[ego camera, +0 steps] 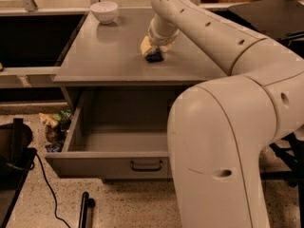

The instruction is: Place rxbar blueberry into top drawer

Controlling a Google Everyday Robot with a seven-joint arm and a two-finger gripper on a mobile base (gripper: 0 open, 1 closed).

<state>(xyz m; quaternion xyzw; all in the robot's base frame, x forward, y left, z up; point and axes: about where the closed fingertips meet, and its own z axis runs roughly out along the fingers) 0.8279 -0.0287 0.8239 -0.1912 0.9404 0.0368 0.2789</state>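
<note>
The rxbar blueberry (155, 57) shows as a small dark bar on the grey cabinet top, right of its middle. My gripper (151, 48) reaches down from the right and sits directly on the bar, covering part of it. The top drawer (95, 164) is pulled out below the cabinet top, and the part of its inside that I see holds nothing. Its dark pull handle (146, 166) faces me. My arm's large body hides the drawer's right side.
A white bowl (104, 11) stands at the back left of the cabinet top (99, 56). Snack packets (54, 125) lie on the floor left of the drawer. A black device with a cable (14, 151) is at the far left. A dark bar (84, 208) lies on the floor in front.
</note>
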